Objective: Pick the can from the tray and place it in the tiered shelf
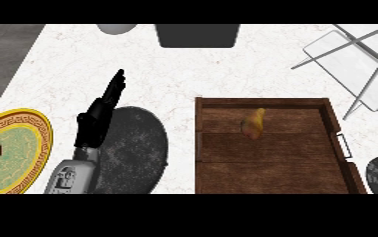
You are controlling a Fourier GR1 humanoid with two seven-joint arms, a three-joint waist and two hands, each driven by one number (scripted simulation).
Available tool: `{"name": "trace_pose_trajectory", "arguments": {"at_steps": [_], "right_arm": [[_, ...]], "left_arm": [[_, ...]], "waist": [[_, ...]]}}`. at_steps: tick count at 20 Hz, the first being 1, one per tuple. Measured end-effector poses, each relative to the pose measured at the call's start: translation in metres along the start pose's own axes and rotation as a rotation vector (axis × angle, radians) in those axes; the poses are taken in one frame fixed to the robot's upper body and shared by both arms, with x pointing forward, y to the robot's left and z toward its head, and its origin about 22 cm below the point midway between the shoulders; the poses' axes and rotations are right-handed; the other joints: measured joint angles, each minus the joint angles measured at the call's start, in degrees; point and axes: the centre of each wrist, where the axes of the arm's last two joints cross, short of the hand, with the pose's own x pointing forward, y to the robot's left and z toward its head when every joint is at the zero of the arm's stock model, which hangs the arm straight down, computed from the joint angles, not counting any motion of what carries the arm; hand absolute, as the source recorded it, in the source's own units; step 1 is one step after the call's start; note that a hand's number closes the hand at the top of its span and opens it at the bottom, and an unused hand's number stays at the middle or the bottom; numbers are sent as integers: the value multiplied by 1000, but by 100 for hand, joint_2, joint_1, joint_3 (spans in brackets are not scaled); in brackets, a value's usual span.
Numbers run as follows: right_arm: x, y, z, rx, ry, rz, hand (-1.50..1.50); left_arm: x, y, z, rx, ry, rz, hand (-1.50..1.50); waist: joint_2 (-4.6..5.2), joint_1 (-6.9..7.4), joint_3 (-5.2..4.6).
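Observation:
A wooden tray point(221, 173) with dark raised walls lies on the white marble counter at the centre right. In its far half sits a small yellow-orange thing point(253, 123), tapered toward its top and leaning slightly; it reads more as a fruit than a can. The tiered shelf point(347, 61), a grey metal frame with pale panels, stands at the back right, just beyond the tray's far right corner. My left hand point(96, 121) shows at the left, open with straight fingers pointing away, well left of the tray. My right hand does not show.
A dark grey round plate point(140, 151) lies under and right of my left forearm. A yellow and green plate point(18, 151) is at the left edge. A dark bin point(197, 35) and a pale bowl point(116, 28) stand at the back. A dark rounded shape point(373, 173) touches the right edge.

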Motion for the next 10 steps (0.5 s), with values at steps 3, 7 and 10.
{"name": "trace_pose_trajectory", "arguments": {"at_steps": [3, 7, 10], "right_arm": [[8, -21, -11, -73, 46, -47, -150], [15, -53, -20, -126, 156, -81, -150], [14, -78, -15, -120, 233, -72, -150]], "left_arm": [[-1, 1, 1, 2, 6, -1, 0], [-8, 2, 6, 11, 17, 0, 0], [-9, 7, 6, 15, 26, 1, 0]], "waist": [[-24, -49, -2], [-57, -104, -7], [-94, -175, -8]]}}
